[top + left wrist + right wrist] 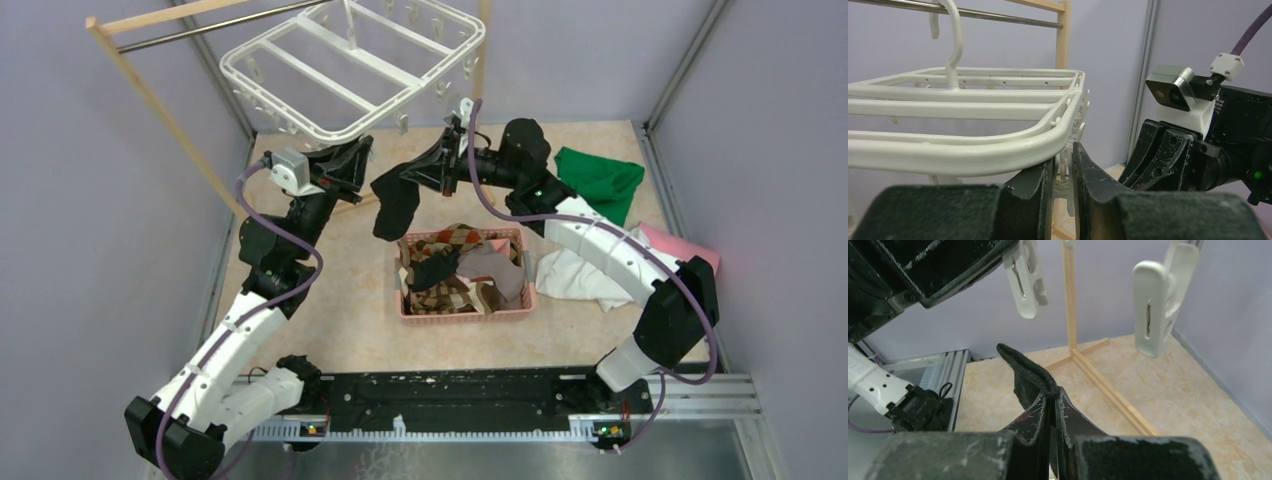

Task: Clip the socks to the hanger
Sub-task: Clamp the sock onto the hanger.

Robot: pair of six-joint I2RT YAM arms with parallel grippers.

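One hanger; one clip, one sock gripped

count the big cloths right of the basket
3: green cloth at the back, white cloth beside the basket, pink cloth past the right arm, which may hide more.

- A robotics lab test cell rather than a home: plain lilac-grey wall panels, framed by bare aluminium posts, close in a beige stone-patterned table.
- Two white-and-black jointed robot arms are bolted to a black mounting plate on a ribbed aluminium rail at the near edge.
- Purple cables run exposed, and a small grey camera sits on one wrist.
- The household things are few: a bare wooden rack with a metal bar, a large white plastic clip hanger, and a pink plastic basket.
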